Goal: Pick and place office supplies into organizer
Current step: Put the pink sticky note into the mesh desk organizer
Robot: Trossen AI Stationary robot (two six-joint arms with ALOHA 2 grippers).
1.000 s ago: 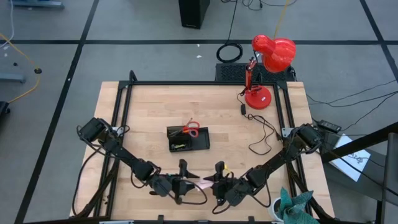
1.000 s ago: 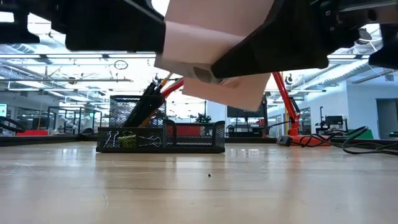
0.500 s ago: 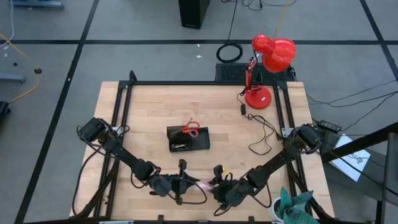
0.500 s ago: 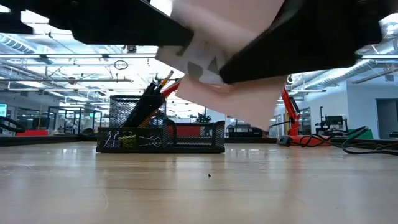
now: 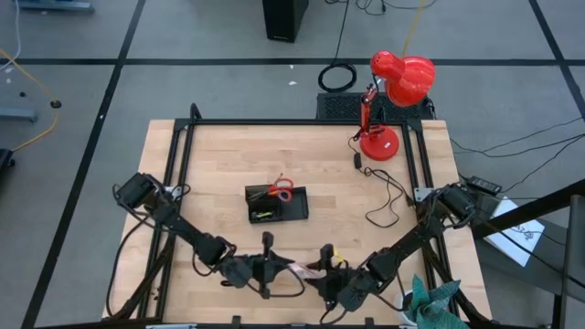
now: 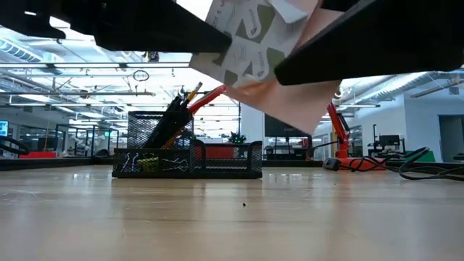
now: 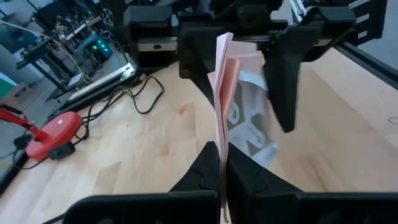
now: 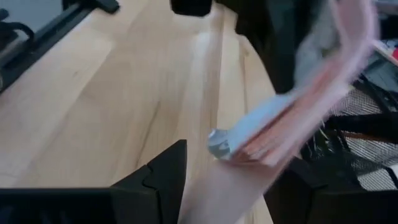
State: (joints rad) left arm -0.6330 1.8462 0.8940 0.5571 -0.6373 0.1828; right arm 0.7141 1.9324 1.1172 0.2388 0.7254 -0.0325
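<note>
Left claw (image 7: 222, 171): closed on the pale pink note pad (image 7: 225, 99), its two dark fingers pinching the lower edge so the pad stands up on edge between them; near the front edge of the desk (image 5: 219, 164), a little left of the middle.
Right claw (image 5: 322, 279): near the front edge of the desk, just right of the left claw; fingers spread apart on either side of the pad, not clamping it as far as the right wrist view shows.
Note pad: lifted off the desk between the two claws; pink sheets fanned out, a white and grey-green printed backing showing on one face.
Organizer (image 5: 276, 204): black mesh tray near the centre of the desk, well apart from both claws.
Tall compartment: red-handled scissors (image 5: 279, 189) and an orange pencil (image 6: 190, 92) lean out of it with dark pens (image 6: 174, 112).
Shallow compartment: small clips (image 6: 130, 162) and a yellow-green piece (image 6: 150, 164) seen through the mesh in the low view.
Red desk lamp (image 5: 395, 91): back right corner of the desk, its cable (image 5: 384, 196) trailing along the right edge.
</note>
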